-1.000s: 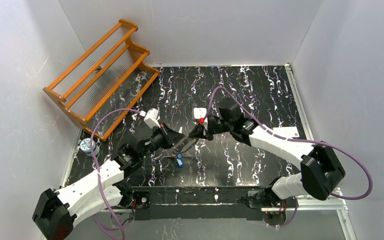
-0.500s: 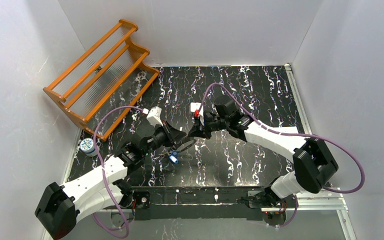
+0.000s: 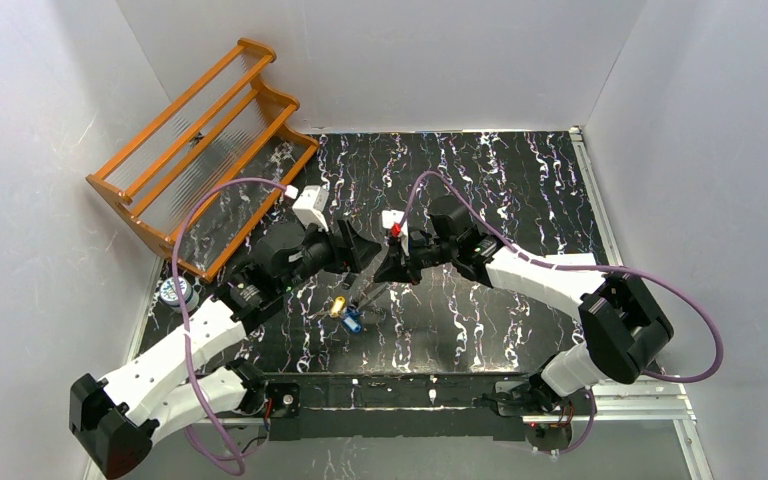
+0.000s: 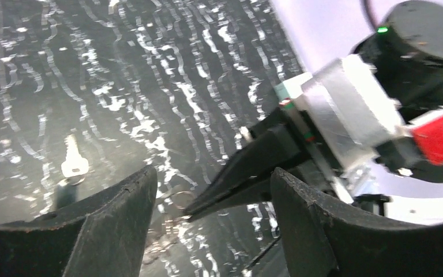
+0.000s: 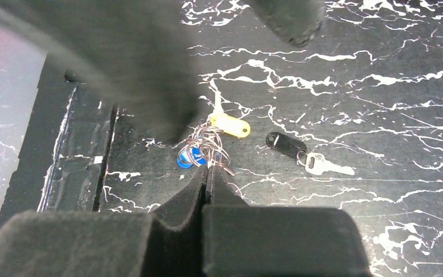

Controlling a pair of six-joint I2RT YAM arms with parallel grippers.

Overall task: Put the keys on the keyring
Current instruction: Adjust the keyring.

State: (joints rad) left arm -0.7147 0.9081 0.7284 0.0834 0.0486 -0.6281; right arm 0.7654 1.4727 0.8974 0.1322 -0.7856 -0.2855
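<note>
The keyring [image 5: 209, 149] is a tangle of thin coppery wire loops over the dark mat. A blue key head [image 5: 188, 157] and a yellow one [image 5: 231, 126] hang at it. My right gripper [image 5: 208, 171] is shut, its tips pinching the ring's wire. A black head with a silver key [image 5: 325, 166] lies apart to the right. From above, the gold key [image 3: 338, 307] and the blue key [image 3: 354, 321] sit just below the right gripper [image 3: 384, 278]. My left gripper [image 4: 213, 173] is open and holds nothing. Its fingers [image 4: 118, 225] frame the right gripper's tip and the ring [image 4: 176, 199].
An orange wooden rack [image 3: 200, 150] leans at the back left. A small round tin [image 3: 173, 291] sits at the mat's left edge. A white card [image 3: 572, 263] lies behind the right forearm. A lone silver key [image 4: 74, 162] lies on the mat left of my left fingers.
The left gripper has opened and drawn back from the ring toward the far side. The gold key now shows beside the blue one. The right gripper stays shut at the ring.
</note>
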